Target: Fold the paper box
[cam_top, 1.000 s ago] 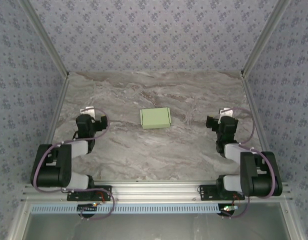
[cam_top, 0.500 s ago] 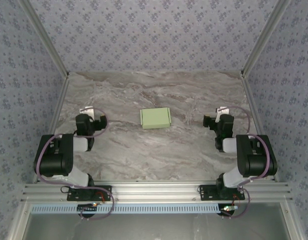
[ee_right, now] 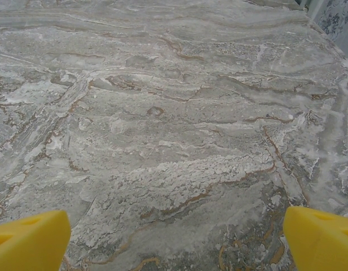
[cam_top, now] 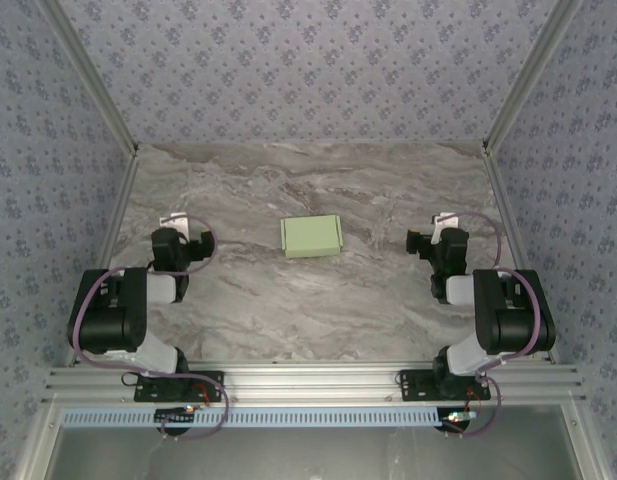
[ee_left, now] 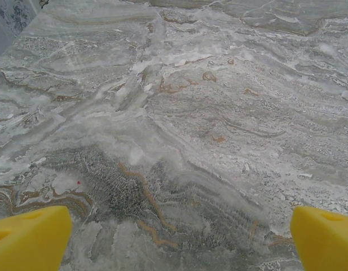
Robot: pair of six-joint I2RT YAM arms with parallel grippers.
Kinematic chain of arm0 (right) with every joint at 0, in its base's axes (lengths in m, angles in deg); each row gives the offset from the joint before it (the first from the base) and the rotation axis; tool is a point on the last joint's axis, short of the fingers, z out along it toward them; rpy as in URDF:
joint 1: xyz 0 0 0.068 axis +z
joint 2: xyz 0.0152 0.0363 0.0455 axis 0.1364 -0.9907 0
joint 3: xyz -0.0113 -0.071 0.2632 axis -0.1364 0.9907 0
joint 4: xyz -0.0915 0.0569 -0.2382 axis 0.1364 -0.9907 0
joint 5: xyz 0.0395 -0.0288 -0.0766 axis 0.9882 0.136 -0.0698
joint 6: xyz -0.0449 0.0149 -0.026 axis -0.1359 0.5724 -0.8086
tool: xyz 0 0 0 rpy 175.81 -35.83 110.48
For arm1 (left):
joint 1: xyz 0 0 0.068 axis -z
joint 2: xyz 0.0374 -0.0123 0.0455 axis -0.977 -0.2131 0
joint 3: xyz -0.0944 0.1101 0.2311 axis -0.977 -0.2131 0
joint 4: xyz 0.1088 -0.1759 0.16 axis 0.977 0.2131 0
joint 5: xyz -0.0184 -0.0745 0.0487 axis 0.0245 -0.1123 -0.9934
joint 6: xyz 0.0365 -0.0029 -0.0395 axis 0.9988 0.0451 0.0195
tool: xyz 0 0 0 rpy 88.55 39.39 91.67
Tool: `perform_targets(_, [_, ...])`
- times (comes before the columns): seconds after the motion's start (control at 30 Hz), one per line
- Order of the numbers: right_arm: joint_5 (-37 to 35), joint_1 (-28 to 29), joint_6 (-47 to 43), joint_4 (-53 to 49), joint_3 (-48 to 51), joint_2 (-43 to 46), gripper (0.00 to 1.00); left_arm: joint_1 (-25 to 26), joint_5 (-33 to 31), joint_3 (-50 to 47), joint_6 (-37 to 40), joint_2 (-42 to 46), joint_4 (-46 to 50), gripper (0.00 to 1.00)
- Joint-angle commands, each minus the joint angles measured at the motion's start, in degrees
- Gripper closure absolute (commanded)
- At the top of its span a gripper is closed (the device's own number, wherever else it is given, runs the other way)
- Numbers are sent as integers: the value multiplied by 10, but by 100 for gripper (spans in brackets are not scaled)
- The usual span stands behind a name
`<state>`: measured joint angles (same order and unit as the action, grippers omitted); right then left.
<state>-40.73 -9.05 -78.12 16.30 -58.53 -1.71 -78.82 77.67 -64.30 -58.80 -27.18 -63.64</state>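
The paper box (cam_top: 311, 236) is a pale green flat rectangle lying closed in the middle of the marble table (cam_top: 308, 300). My left gripper (cam_top: 180, 228) rests well to its left, folded back near its base. My right gripper (cam_top: 440, 226) rests well to the box's right. In the left wrist view the left gripper (ee_left: 179, 240) stands open, its yellow fingertips (ee_left: 30, 240) wide apart over bare marble. In the right wrist view the right gripper (ee_right: 176, 240) is likewise open, yellow fingertips (ee_right: 320, 240) spread with nothing between them.
Patterned walls close in the table on the left, back and right. An aluminium rail (cam_top: 308, 380) runs along the near edge where both arm bases are bolted. A wall corner (ee_right: 331, 14) lies at the far right of the right wrist view.
Over the second both arms shifted slightly; since half a second ago they are still. The box has not moved.
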Motion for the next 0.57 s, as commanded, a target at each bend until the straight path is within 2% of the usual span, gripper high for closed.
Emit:
perform_targets(0.0, [3,0,-3,3,-11,0,1,3,5,13,4,4,-19,1])
perform_targets(0.53, [5,2,-5,3,-11,-1,1,2,6,14,4,4,-18,1])
